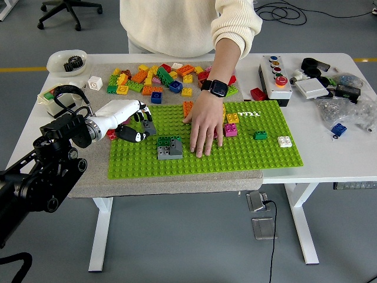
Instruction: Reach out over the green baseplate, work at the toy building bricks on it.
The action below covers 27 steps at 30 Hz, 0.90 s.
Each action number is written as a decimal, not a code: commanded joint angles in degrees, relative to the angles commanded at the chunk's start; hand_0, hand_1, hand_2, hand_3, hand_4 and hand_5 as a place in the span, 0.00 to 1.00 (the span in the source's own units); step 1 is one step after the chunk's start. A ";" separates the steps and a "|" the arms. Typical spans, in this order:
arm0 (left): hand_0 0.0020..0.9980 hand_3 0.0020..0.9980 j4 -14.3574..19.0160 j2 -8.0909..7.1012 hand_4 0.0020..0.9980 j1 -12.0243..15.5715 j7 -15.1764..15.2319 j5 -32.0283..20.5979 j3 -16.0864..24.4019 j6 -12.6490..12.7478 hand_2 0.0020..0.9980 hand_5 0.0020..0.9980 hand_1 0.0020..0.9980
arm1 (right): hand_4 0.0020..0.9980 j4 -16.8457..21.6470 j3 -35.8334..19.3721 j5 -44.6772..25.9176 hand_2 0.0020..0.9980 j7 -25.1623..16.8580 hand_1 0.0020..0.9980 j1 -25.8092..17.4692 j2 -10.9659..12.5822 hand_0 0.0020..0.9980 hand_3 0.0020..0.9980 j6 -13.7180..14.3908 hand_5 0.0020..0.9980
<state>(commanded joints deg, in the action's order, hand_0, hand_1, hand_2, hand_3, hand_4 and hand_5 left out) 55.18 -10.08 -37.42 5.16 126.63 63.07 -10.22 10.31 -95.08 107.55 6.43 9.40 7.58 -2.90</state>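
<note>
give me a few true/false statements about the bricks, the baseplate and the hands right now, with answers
1. The robot's left hand holds a grey brick. True.
2. A person's hand lies flat on the baseplate. True.
3. The white brick sits near the baseplate's right edge. True.
4. The loose brick pile lies on the baseplate. False: it lies on the table beyond the baseplate's far edge.
5. A green brick sits against a grey one on the baseplate. True.
</note>
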 joint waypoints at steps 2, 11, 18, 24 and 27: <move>0.64 0.53 1.04 -0.31 0.57 0.65 -0.09 0.20 0.17 -0.50 0.53 0.12 0.58 | 0.82 0.00 0.00 0.07 0.68 -0.03 0.64 0.02 0.04 0.74 0.61 0.00 0.53; 0.64 0.54 4.98 -1.62 0.58 3.37 -0.34 -0.09 0.21 -2.11 0.54 0.12 0.58 | 0.82 0.00 0.11 0.08 0.68 -0.02 0.64 -0.19 -0.18 0.74 0.61 0.01 0.53; 0.64 0.54 7.02 -3.19 0.58 4.88 0.42 -1.71 -0.68 -2.30 0.54 0.12 0.59 | 0.82 0.00 0.20 0.08 0.68 -0.01 0.64 -0.20 -0.23 0.74 0.61 0.03 0.53; 0.64 0.54 8.07 -3.99 0.58 5.39 1.09 -3.29 -1.23 -2.14 0.54 0.12 0.58 | 0.82 0.00 0.21 0.11 0.68 0.06 0.64 -0.31 -0.31 0.74 0.61 -0.01 0.53; 0.64 0.54 8.40 -4.21 0.58 5.51 1.20 -4.12 -1.67 -2.33 0.54 0.12 0.58 | 0.82 0.00 0.33 0.02 0.68 0.03 0.64 -0.25 -0.35 0.74 0.61 0.00 0.53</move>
<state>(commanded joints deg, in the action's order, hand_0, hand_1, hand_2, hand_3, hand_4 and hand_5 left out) 63.58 -14.29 -31.90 6.37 122.51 61.40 -12.56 10.31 -94.75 107.57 6.46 9.15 7.23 -2.90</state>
